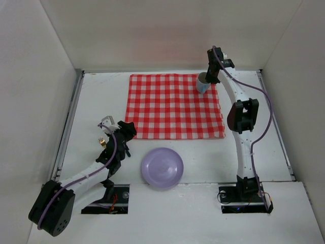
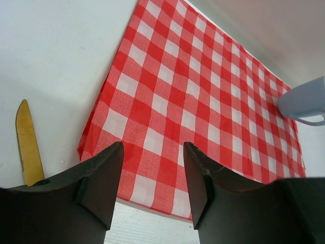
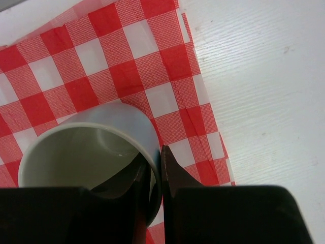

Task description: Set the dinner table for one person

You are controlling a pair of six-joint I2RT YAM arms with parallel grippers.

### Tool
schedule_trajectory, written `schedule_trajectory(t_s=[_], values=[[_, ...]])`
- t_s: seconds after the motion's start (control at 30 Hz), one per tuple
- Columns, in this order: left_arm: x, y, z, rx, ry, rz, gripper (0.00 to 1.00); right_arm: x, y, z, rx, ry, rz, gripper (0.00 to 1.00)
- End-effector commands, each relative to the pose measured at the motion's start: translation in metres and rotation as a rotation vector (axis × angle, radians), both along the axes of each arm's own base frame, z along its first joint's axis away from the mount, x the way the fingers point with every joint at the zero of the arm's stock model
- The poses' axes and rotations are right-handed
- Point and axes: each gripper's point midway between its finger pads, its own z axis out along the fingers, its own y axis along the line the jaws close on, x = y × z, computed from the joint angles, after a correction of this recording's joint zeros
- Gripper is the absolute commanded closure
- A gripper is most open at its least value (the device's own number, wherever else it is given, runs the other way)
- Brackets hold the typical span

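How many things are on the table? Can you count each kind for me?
red-and-white checked cloth: 1
pale blue mug: 1
round lilac plate: 1
gold serrated knife: 1
gold fork: 1
Total: 5 clearly visible

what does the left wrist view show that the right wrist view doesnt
Only the left wrist view: a flat gold knife blade lying on the matte white tabletop left of the red-and-white checked cloth, and the open left claw with nothing between its fingers. Only the right wrist view: the right claw pinching the wall of the pale blue mug, one finger inside, one outside, and the mug's empty interior. Both: the cloth, the tabletop and that mug.
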Motion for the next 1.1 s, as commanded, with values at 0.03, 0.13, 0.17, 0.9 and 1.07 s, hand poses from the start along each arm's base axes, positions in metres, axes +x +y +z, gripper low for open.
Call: schedule_trajectory(t_s=[0.03, 0.13, 0.17, 0.9, 1.07], values=[[0.006, -0.003, 0.018, -0.023, -0.059, 0.008, 0.52, 0.015, 0.001, 0.028, 0.040, -0.074, 0.003, 0.89], [0.007, -0.005, 0.016, -0.015, -0.052, 0.004, 0.51, 0.019, 0.001, 0.020, 0.036, -0.064, 0.000, 0.86], [0.007, -0.005, 0.016, -0.013, -0.052, 0.004, 0.51, 0.019, 0.001, 0.020, 0.034, -0.065, -0.003, 0.82], [0.008, -0.011, 0.014, 0.002, -0.039, -0.012, 0.49, -0.118, 0.062, 0.234, 0.127, -0.560, 0.149, 0.41], [0.008, -0.013, 0.013, 0.004, -0.038, -0.018, 0.49, -0.218, 0.117, 0.173, 0.314, -0.582, 0.348, 0.58]])
